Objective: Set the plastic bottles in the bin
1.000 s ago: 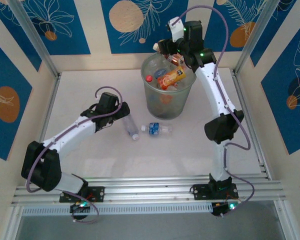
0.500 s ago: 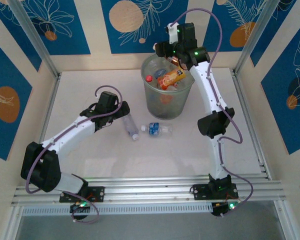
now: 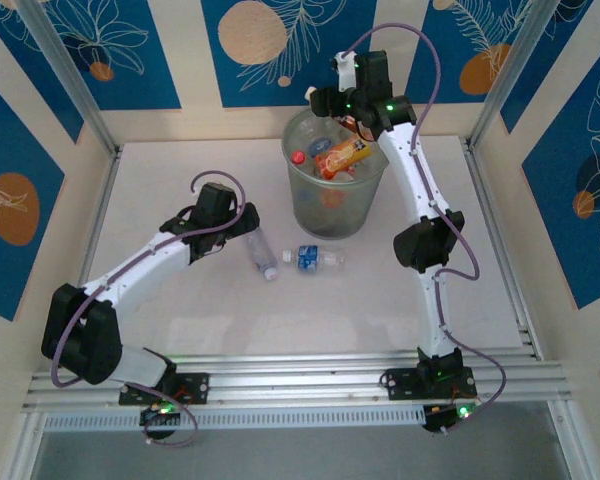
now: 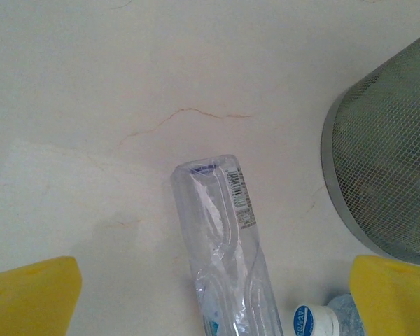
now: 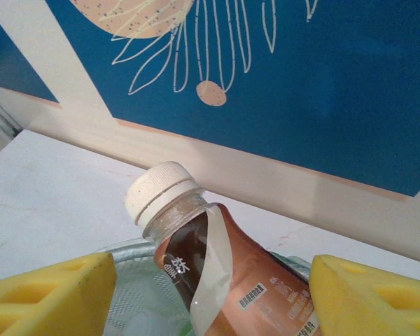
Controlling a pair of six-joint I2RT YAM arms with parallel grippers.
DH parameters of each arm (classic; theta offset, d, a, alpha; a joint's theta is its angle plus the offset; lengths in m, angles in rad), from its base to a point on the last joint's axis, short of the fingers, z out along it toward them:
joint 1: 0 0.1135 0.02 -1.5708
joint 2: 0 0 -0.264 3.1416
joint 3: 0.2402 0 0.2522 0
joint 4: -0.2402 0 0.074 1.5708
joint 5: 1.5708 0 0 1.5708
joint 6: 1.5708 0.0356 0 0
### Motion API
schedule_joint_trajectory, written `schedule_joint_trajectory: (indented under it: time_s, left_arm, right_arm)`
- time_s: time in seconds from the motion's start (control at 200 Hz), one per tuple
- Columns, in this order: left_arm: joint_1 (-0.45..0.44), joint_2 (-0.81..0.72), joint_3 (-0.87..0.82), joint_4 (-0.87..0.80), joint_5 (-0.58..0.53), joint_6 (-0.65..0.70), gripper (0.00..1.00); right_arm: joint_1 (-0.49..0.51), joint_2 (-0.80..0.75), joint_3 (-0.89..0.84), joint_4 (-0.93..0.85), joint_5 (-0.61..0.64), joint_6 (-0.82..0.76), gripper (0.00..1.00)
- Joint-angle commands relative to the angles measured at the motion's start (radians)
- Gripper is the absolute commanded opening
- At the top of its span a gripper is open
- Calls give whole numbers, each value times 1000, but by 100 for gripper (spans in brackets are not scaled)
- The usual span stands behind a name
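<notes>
Your right pincer [image 3: 345, 112] hangs above the far rim of the bin [image 3: 330, 215], grasping a brown-labelled bottle [image 3: 352, 122] between its yellow pads. In the right wrist view this pincer [image 5: 213, 266] holds the brown-labelled bottle [image 5: 245, 273] tilted, its white cap [image 5: 159, 190] pointing up and away toward the blue patterned wall [image 5: 301, 70], with the mesh of the bin [image 5: 143, 301] just below. The bin stands upright at the back of the pale desk [image 3: 180, 180], and inside it lie several bottles, among them an orange-labelled bottle [image 3: 343, 155] near the top and one with a red cap [image 3: 298, 156]. Your left pincer [image 3: 242, 232] is released, its jaws spread wide, low over the desk left of the bin. In the left wrist view that pincer [image 4: 210, 280] straddles a crushed clear bottle [image 4: 227, 238] without touching it; the bottle lies flat on the desk [image 4: 126, 70], near the bin [image 4: 385, 161]. From above, the crushed clear bottle [image 3: 262, 255] lies just to the front-left of the bin, and a blue-labelled bottle [image 3: 315, 258] lies on its side close to its right.
</notes>
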State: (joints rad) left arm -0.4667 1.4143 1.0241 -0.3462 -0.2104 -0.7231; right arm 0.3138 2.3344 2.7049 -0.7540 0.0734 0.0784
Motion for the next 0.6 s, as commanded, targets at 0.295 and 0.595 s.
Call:
schedule_joint_trajectory:
  time_s: [0.295, 0.595]
  left_arm:
    - [11, -31, 21, -24, -23, 15, 98]
    - [11, -42, 23, -32, -33, 15, 98]
  right_arm:
    - [4, 7, 26, -230, -88, -94, 73]
    - [8, -52, -52, -276, -69, -117, 68]
